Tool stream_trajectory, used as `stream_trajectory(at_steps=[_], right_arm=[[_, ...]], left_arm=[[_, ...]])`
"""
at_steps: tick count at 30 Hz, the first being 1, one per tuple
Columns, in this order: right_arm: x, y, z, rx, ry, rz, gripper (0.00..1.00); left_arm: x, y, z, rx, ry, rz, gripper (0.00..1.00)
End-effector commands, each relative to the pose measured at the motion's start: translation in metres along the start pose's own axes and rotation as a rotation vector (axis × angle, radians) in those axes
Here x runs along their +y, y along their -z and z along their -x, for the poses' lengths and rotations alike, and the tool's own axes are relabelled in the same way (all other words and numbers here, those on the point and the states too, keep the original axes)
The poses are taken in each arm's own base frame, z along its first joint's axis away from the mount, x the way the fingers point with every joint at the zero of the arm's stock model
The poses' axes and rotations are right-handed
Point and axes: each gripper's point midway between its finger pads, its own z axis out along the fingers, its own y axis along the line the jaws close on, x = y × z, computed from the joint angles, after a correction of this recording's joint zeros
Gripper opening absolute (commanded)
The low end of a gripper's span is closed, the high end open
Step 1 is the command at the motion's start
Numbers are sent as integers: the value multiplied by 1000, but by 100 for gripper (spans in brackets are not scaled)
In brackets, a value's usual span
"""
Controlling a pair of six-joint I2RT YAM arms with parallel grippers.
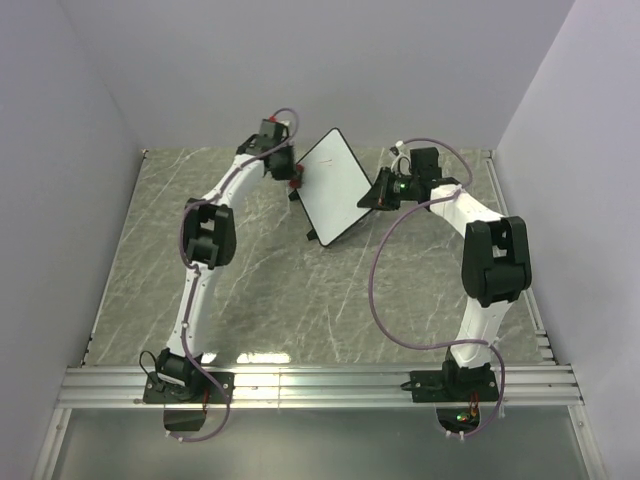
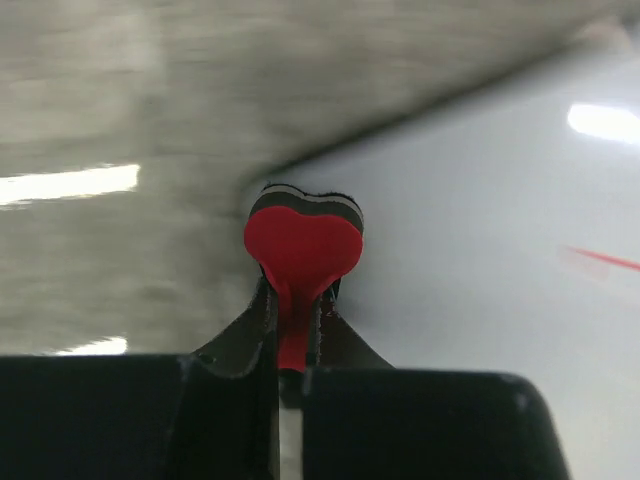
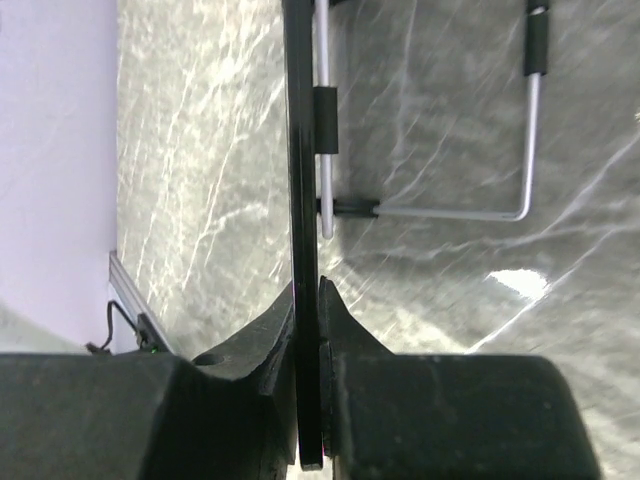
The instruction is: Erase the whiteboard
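Top view: one whiteboard (image 1: pixel 335 187) is tilted at the far middle of the table (image 1: pixel 250 290), between the left gripper (image 1: pixel 291 180) and the right gripper (image 1: pixel 374 196).
Left wrist: the left gripper pinches one red-black eraser (image 2: pixel 303 238), just beside the board's edge; one red stroke (image 2: pixel 605 259) on the board.
Right wrist: the right gripper clamps the board's black frame; one wire stand (image 3: pixel 480 213) behind.

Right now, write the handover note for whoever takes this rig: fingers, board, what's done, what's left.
Left gripper: fingers shut on the red eraser, at the edge of the whiteboard nearest the left arm.
Right gripper: fingers shut on the board's opposite edge.
Done: most of the board looks clean.
Left: a red stroke shows on it. Probably wipe that, then let go.
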Motion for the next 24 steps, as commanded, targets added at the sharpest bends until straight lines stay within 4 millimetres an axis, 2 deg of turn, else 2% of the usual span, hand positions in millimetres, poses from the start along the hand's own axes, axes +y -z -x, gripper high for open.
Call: stream_trajectory(at_steps=[1,4,8,11,12,14,15,16,17,20,22,24], right_arm=[[-5,-9,-92,286,-107,-87,0],[0,-13,-94,302,-91,-88,0],[-1,-16,-98,323,-88,-97,0],[1,-17,-100,333,-87,-86,0],[0,-17,-105,342,-92,-88,0],[2,-17,-110,349,-91,-78,0],[-1,-16,-117,363,-99,-81,0],[1,-15,-121,368,-97,-76,0],[2,-15,-123,369,-96,-68,0],[6,-12,-133,382,-95,-54,0],[11,-8,-137,383,-95,-35,0],[16,-7,-142,390,-88,-26,0]], left_arm=[[40,-28,-25,55,-19,87,0],[43,-33,-32,82,2,43,0],[22,-27,-25,76,-13,-61,0],[2,-12,-10,50,-24,-133,0],[-7,1,2,26,-32,-151,0],[-18,16,10,9,-51,-164,0],[-27,34,25,-30,-67,-170,0],[-30,40,25,-36,-77,-167,0],[-39,53,34,-60,-87,-179,0],[-59,68,34,-64,-118,-196,0],[-69,71,26,-47,-129,-215,0],[-91,80,19,-34,-158,-268,0]])
